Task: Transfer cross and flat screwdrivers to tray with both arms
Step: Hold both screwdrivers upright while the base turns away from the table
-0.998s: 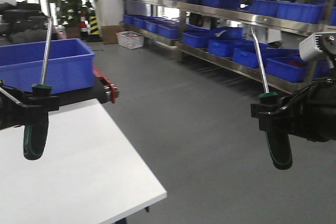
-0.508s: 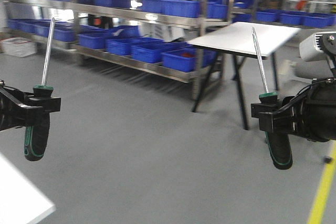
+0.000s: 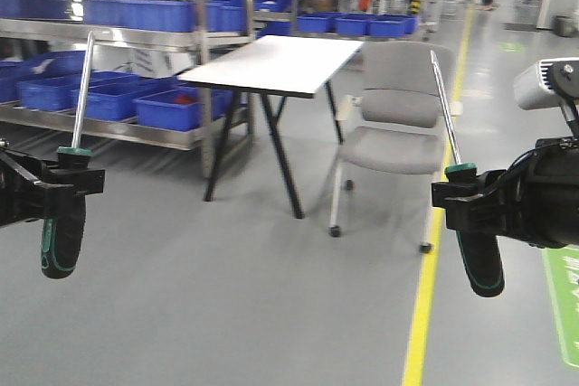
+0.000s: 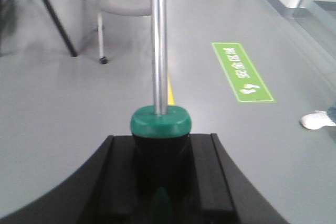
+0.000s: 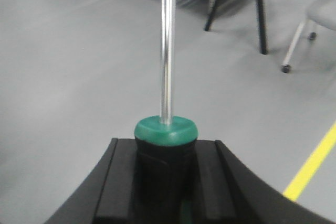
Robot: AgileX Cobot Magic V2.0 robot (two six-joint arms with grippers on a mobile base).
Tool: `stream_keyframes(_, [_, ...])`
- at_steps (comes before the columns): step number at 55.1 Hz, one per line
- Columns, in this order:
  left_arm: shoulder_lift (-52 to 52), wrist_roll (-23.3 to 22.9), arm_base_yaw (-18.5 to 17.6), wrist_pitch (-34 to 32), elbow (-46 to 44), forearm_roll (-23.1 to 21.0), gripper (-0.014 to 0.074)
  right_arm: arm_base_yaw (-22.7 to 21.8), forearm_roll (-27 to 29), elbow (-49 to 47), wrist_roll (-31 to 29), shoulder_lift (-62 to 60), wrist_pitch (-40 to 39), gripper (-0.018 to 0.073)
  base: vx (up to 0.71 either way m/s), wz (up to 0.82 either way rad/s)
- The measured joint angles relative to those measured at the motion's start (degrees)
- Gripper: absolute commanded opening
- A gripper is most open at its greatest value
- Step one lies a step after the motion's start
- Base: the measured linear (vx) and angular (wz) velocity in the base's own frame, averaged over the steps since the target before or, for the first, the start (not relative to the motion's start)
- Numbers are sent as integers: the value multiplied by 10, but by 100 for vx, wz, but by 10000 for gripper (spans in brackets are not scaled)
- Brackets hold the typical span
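Clamping the long black-and-green-handled, silver-shafted left screwdriver in the blocky black left gripper at 9 o'clock of the front view, jaws tight under the green collar, shaft tilting toward 1 o'clock, handle hanging at 6. Pinching the matching right screwdriver likewise in the blocky black right gripper at 3 o'clock, shaft leaning toward 11. Facing a white rectangular black-legged table and grey wheeled chair near 12, blue plastic crates at 10, and a yellow floor line at 5.
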Motion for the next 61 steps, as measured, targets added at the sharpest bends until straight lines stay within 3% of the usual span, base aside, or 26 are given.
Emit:
stream_keyframes(39, [0,0,0,0,0,0,0,0,0,0,0,0,2,-8,32,-41])
stream_keyframes(61, [0,0,0,0,0,0,0,0,0,0,0,0,4,-8,45,10])
